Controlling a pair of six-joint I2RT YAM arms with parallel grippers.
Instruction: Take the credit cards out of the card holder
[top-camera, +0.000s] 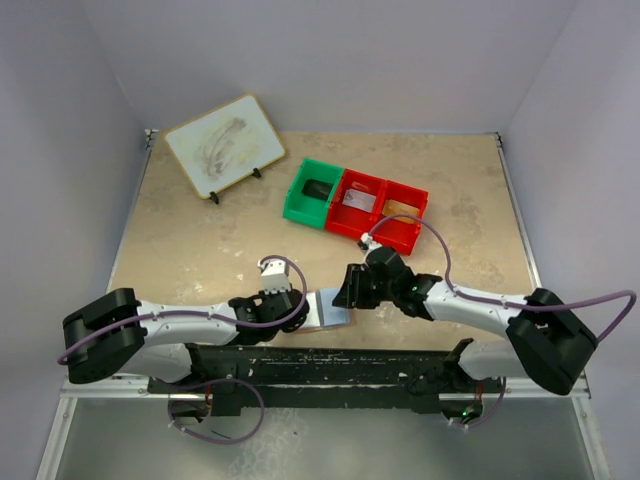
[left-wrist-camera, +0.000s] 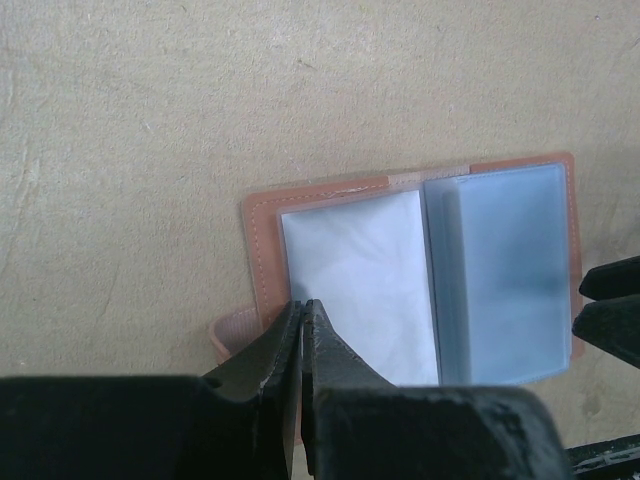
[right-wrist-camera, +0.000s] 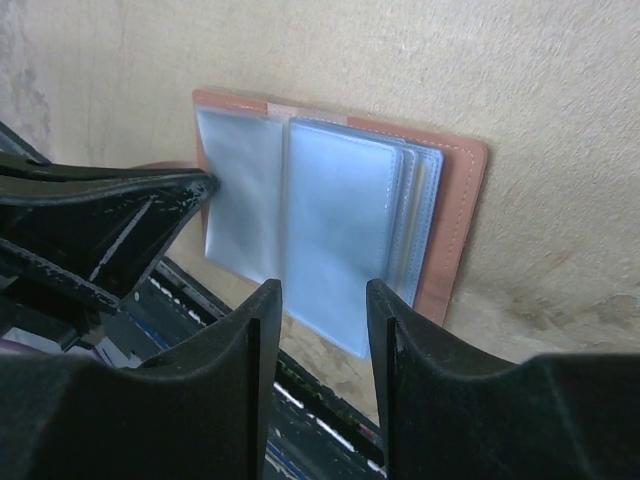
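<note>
The tan-pink card holder (top-camera: 328, 310) lies open and flat on the table near the front edge, with its pale blue-grey sleeves up (left-wrist-camera: 400, 270) (right-wrist-camera: 330, 220). My left gripper (top-camera: 303, 305) (left-wrist-camera: 303, 306) is shut, and its tips are at the left edge of the holder's left panel. My right gripper (top-camera: 347, 293) (right-wrist-camera: 323, 300) is open and empty, and it hovers over the near edge of the right stack of sleeves. I cannot make out any card in the sleeves.
A green bin (top-camera: 312, 190) with a dark item stands at the back. Next to it are two red bins: one (top-camera: 360, 203) holds a silvery card and the other (top-camera: 402, 212) a tan card. A whiteboard on a stand (top-camera: 225, 145) is at the back left. A black rail (top-camera: 330, 362) runs along the front edge.
</note>
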